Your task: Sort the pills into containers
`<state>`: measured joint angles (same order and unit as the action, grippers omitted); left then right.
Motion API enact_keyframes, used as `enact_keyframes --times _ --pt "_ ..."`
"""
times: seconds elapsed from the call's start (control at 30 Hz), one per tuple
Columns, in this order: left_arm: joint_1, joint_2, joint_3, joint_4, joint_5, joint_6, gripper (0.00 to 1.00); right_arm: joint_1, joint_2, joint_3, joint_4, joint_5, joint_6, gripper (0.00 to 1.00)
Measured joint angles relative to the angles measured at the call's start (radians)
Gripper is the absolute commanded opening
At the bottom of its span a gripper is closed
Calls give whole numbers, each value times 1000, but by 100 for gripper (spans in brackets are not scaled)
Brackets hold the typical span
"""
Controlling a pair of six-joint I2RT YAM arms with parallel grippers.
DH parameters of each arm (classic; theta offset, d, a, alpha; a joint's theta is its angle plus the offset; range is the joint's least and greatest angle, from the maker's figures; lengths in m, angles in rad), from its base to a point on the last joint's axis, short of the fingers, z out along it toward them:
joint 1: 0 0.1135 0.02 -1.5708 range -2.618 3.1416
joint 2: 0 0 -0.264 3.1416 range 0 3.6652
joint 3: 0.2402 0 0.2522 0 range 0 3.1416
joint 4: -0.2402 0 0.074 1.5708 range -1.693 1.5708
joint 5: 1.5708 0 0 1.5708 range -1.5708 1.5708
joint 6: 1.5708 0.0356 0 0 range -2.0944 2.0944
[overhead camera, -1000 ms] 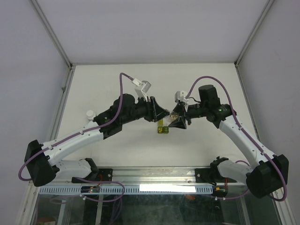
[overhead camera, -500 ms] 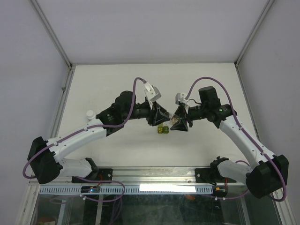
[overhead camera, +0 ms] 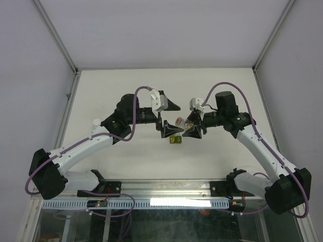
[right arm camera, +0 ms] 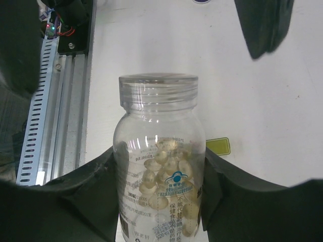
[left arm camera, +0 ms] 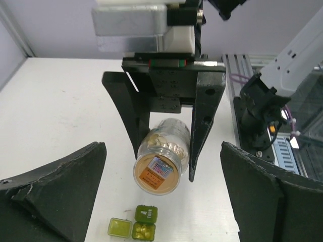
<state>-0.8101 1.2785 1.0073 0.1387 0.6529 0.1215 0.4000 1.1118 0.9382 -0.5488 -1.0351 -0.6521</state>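
Pills [right arm camera: 169, 166] sit inside clear bottle [left arm camera: 156, 169] clamped by right gripper [overhead camera: 187, 128]; left gripper [overhead camera: 169, 120] spread wide, empty; green compartment box [left arm camera: 134, 225] nearby.

White-and-black left arm [overhead camera: 86, 146] angles in from lower left, elbow low. Its black two-finger left gripper [overhead camera: 168, 120] has its jaws spread wide, gripping nothing. White-and-black right arm [overhead camera: 262, 148] bends in from the right, black right gripper [overhead camera: 191, 127] facing the left one, clamped on a small clear plastic bottle [overhead camera: 180, 122].
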Motion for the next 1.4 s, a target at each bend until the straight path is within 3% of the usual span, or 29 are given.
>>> enact_keyframes --times 0.2,0.33,0.5,0.63,0.87,1.0,1.4 --pt "0 -126 -75 114 -78 -122 99 -5 0 0 5 -3 -5 0" --pt "0 -234 -164 173 -157 -289 98 -17 -3 0 5 -25 -14 0" --pt "0 -334 -330 268 -257 -567 85 -50 -28 -1 14 -66 -19 0" --pt "-25 -323 -353 241 -367 -705 83 -64 -38 -2 35 -90 -16 0" --pt "-196 -245 -225 97 -628 -721 82 -75 -38 -7 45 -100 -14 0" --pt "-241 -180 -138 38 -742 -706 80 -76 -37 -13 48 -100 -12 0" --pt "-252 -64 -46 -63 -836 -661 55 -76 -28 -14 50 -95 -12 0"
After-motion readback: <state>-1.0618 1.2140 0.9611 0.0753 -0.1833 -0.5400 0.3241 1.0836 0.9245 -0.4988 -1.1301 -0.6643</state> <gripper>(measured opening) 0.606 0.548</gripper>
